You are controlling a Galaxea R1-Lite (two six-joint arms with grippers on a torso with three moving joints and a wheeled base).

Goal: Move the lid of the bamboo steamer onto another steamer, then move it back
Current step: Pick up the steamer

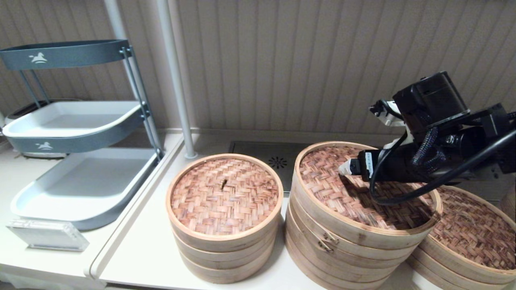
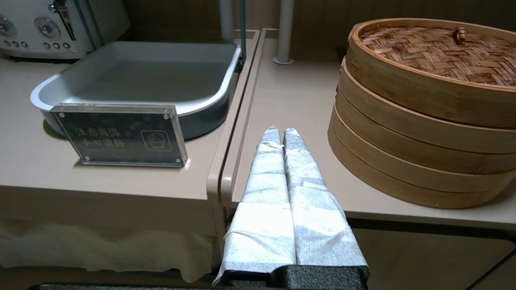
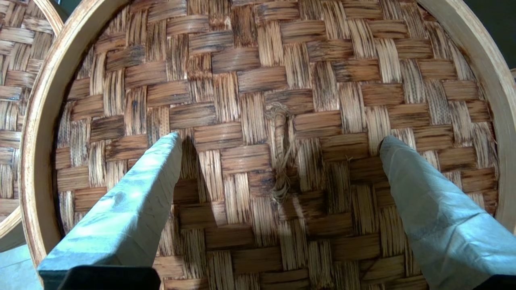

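Observation:
The bamboo steamer lid, reddish-brown weave inside a deep pale rim, lies on the taller wide stack with the metal clasp. My right gripper hovers low over the lid's middle. In the right wrist view the gripper is open, its two fingertips straddling the small centre knot without holding it. Another steamer, wide and low with a brown woven top, stands at the right, partly behind the arm. My left gripper is shut and empty, parked at the table's front edge.
The narrower three-tier stack with its smaller lid stands left of the clasped stack. A grey tiered tray rack, a clear acrylic sign and a white pole are on the left. A drain grate lies behind the steamers.

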